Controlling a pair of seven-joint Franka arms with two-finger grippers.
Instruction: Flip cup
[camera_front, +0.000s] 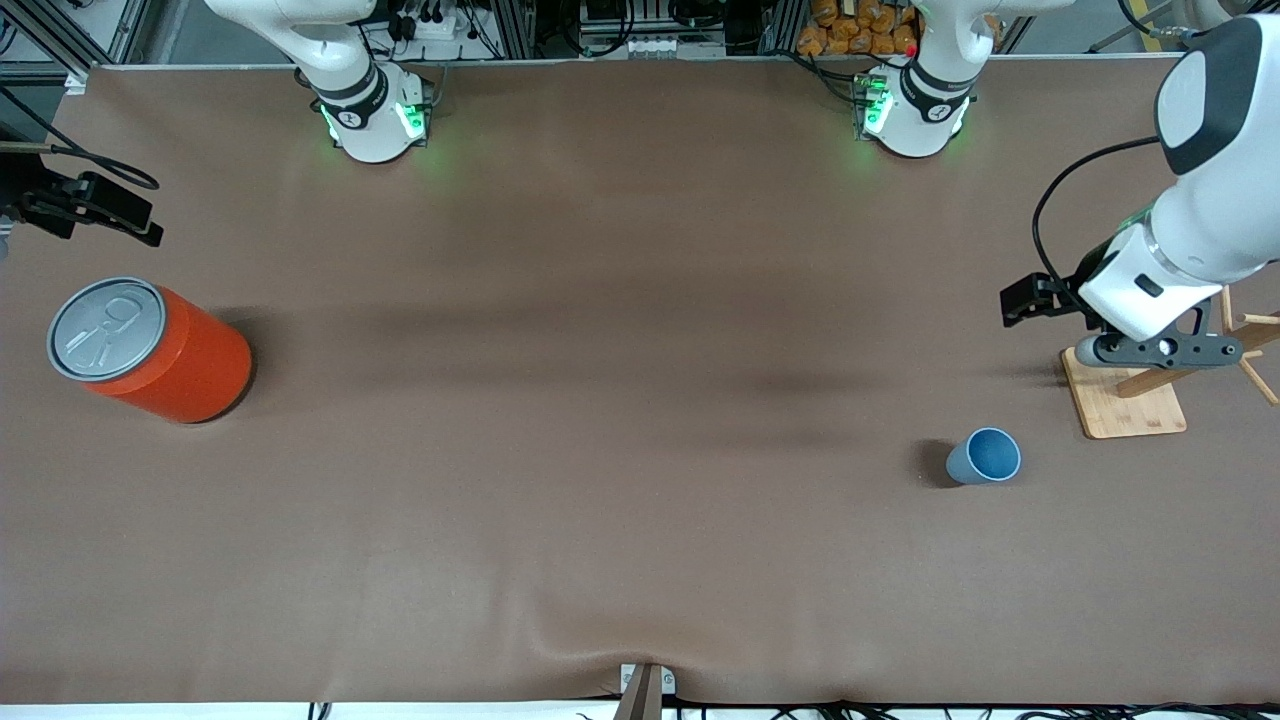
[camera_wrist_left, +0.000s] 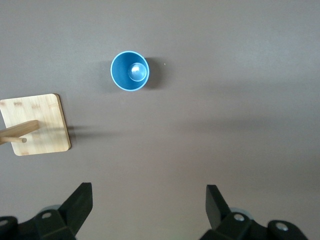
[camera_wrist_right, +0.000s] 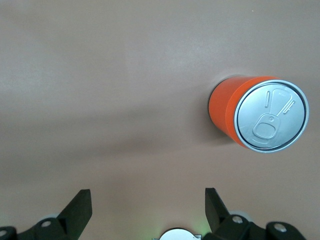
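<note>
The light-blue cup (camera_front: 983, 457) sits upright, mouth up, on the worktop (camera_front: 600, 480) near the wooden stand (camera_front: 1125, 405), while my left gripper (camera_wrist_left: 149, 207) hovers spread wide above it and my right gripper (camera_wrist_right: 148, 210) waits, also spread, over the orange can (camera_wrist_right: 260, 115).

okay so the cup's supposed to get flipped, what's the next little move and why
Probably bring the left gripper down toward the cup. The cup stands upright, mouth up, untouched; that gripper is open, over the wooden stand close by. The right gripper waits near the orange can.
</note>
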